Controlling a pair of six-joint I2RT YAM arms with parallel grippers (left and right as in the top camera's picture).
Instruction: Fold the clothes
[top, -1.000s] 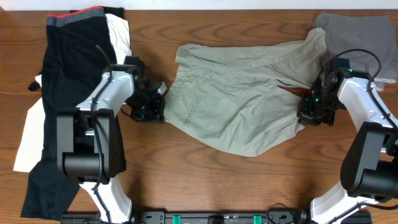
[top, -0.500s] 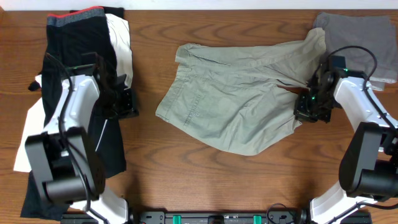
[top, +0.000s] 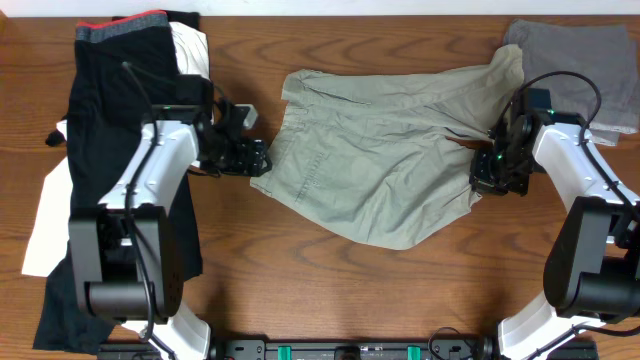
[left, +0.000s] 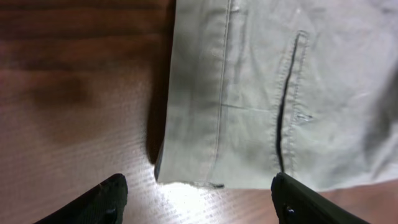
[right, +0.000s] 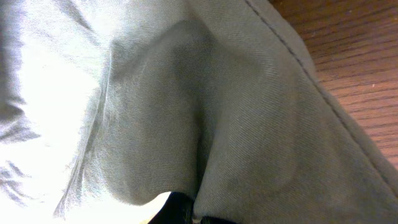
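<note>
shorts (top: 385, 160), light khaki, lie spread flat but rumpled on the wooden table (top: 300, 300), at its middle and a bit toward the far edge. upper-right corner of the cloth reaches a grey garment (top: 590, 60) in the far right corner and touches or overlaps its left edge, can't tell which.

left gripper (top: 252, 158) sits at the shorts' left edge, jaws wide apart and holding nothing. in the left wrist view the shorts (left: 261, 93) show a stitched hem and a dark pocket slit (left: 286, 106). the cloth's lower corner lies on the bare wood between the two black fingers (left: 106, 199), neither finger touching it as far as visible.

right gripper (top: 490, 178) is at the shorts' right edge, low on the cloth, jaws clamped together with the khaki fabric pinched in them. right wrist view is nearly all bunched shorts (right: 186, 106), with a dark fingertip (right: 174, 214) poking out at the bottom edge and a strip of wood top right.

black garment (top: 110, 120) with a red and grey waistband lies along the left side, over a cream cloth (top: 190, 60). the left arm crosses above it.
</note>
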